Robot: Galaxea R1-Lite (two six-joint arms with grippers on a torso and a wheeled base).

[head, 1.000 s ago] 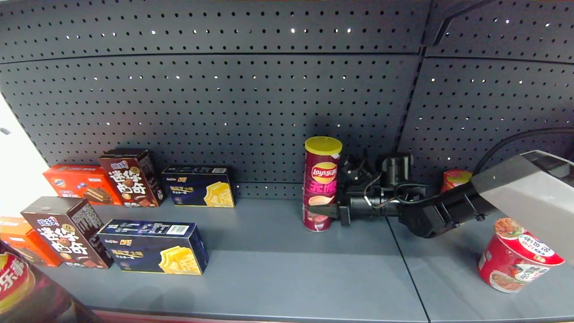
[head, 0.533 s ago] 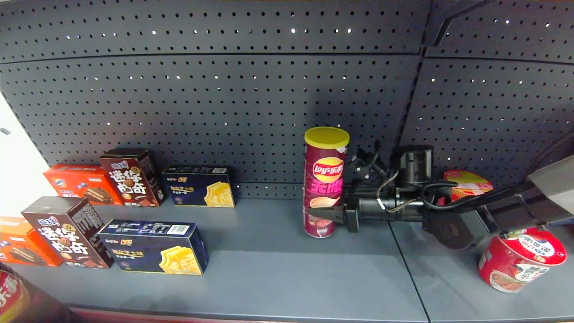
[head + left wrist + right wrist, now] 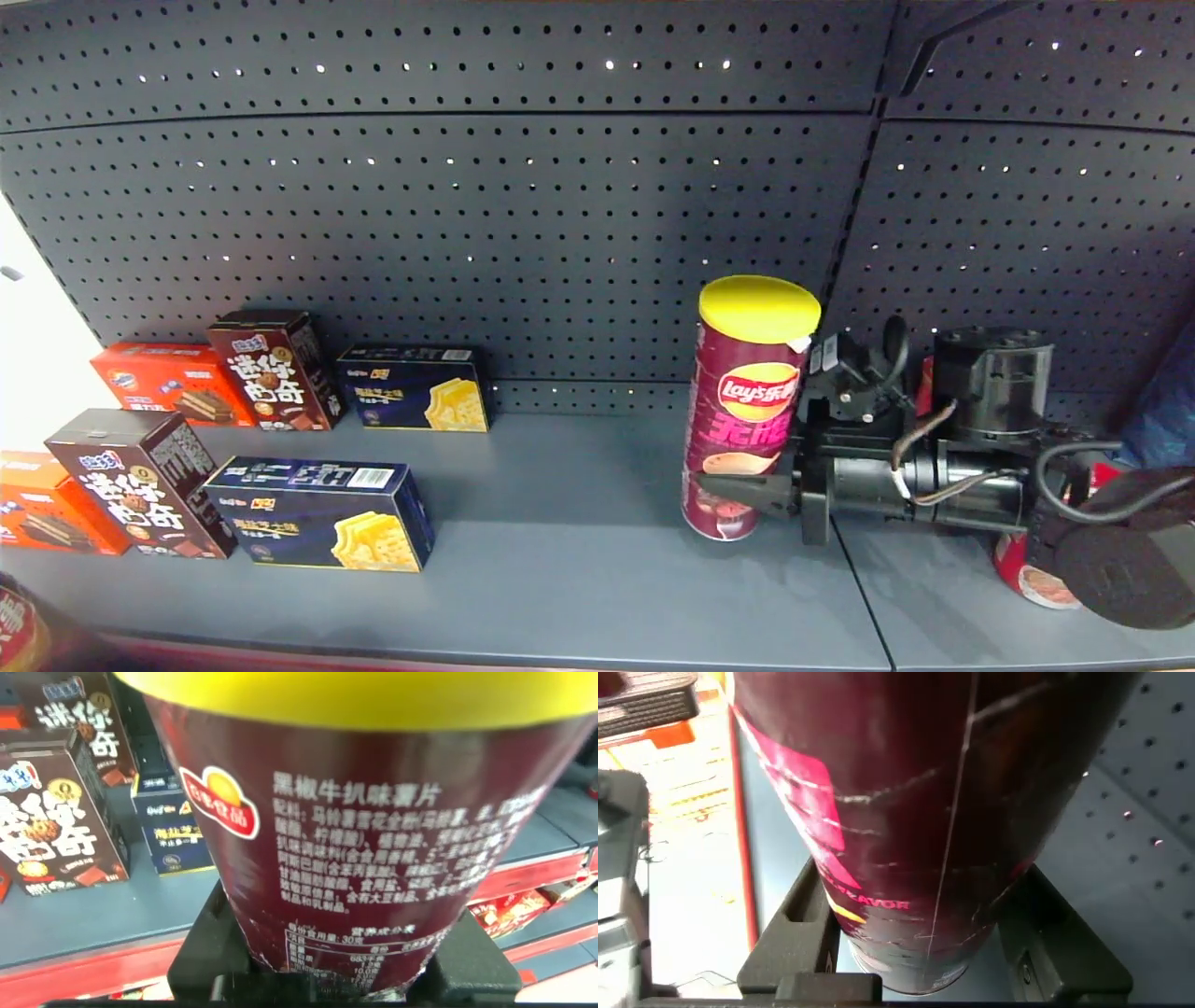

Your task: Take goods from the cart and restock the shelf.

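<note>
Right gripper (image 3: pixel 739 483): clenched low on the yellow-lidded can (image 3: pixel 747 411).
Can position: roughly upright, mid-shelf (image 3: pixel 560 560), beside the panel seam.
Left gripper (image 3: pixel 341 952): clenched on second can (image 3: pixel 374 840).

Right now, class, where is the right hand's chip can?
In the head view the chip can is upright right of centre, gripped low by the right hand, left of the shelf's seam, a red noodle cup farther right.
</note>
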